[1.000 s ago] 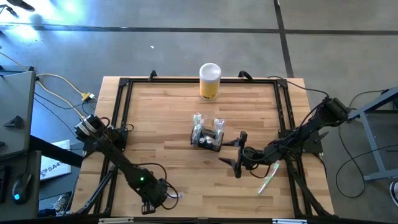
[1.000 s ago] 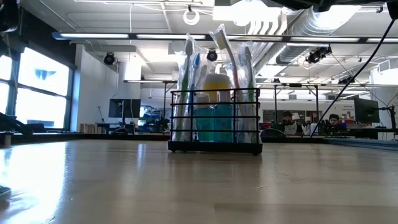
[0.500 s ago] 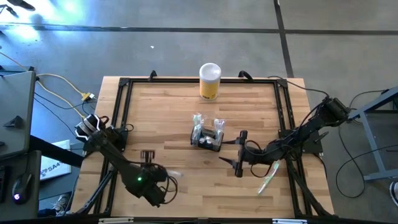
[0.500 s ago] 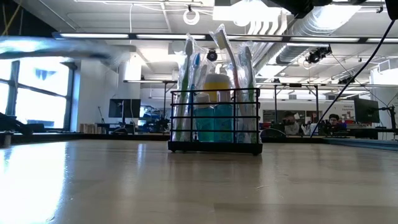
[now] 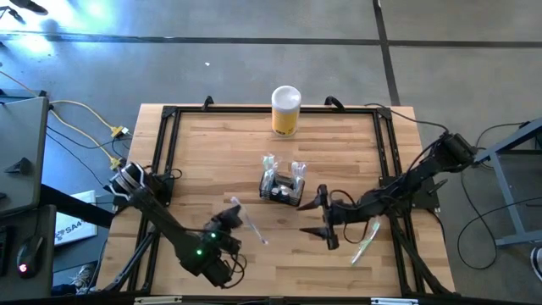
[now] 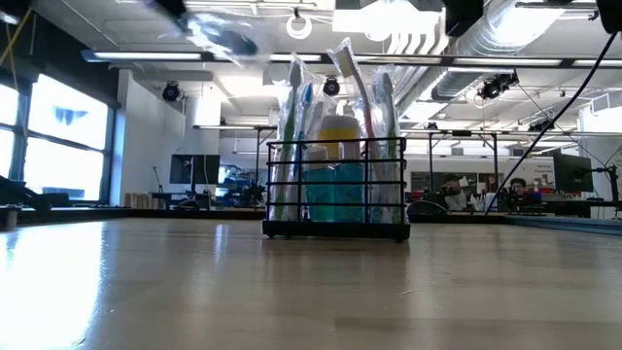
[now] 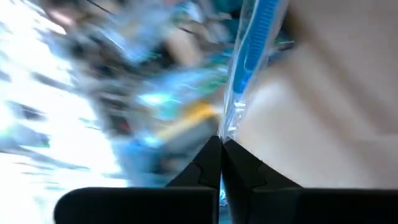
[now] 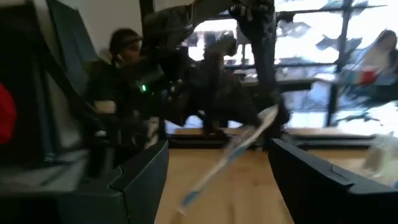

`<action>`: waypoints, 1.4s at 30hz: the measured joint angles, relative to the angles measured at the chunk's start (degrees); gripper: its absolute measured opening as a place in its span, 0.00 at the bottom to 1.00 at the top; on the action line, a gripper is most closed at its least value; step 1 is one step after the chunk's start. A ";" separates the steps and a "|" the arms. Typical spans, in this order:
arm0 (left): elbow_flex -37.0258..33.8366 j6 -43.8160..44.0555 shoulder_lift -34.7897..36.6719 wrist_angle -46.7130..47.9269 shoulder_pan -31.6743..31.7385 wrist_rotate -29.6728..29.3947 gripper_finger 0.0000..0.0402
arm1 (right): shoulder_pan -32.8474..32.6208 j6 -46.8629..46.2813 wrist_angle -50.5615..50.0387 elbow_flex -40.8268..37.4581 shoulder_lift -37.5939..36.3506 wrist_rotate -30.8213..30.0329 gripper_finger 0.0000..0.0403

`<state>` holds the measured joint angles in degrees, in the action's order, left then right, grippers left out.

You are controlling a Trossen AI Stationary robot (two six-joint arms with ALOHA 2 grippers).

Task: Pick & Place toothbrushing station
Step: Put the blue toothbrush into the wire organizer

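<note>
Caddy [image 5: 280, 187] mid-table, upright, packed with wrapped brushes, so it presumably takes the next | left gripper [image 5: 227, 222] clenched on a wrapped toothbrush [image 5: 247, 224], pinched partway along, raised left of caddy, likely for insertion | right gripper [image 5: 325, 218] spread, empty, just right of caddy | another wrapped brush [image 5: 365, 241] near right edge

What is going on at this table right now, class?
The left gripper has its jaws shut on a wrapped toothbrush, carried above the wood at the front left. The black wire caddy stands mid-table, already holding packaged brushes. The right gripper waits beside it, jaws open. Another wrapped toothbrush lies near the right edge, and a yellow cylinder stands at the back.
</note>
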<state>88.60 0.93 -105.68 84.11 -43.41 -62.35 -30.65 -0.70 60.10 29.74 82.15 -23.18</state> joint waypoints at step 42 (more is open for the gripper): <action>0.70 -76.23 -7.15 -63.95 10.59 -10.03 0.00 | 13.04 -22.70 -12.90 0.02 0.02 12.96 0.66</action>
<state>89.30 -75.30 -112.84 20.16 -32.83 -72.38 -17.61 -23.40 47.20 29.76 82.17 -10.22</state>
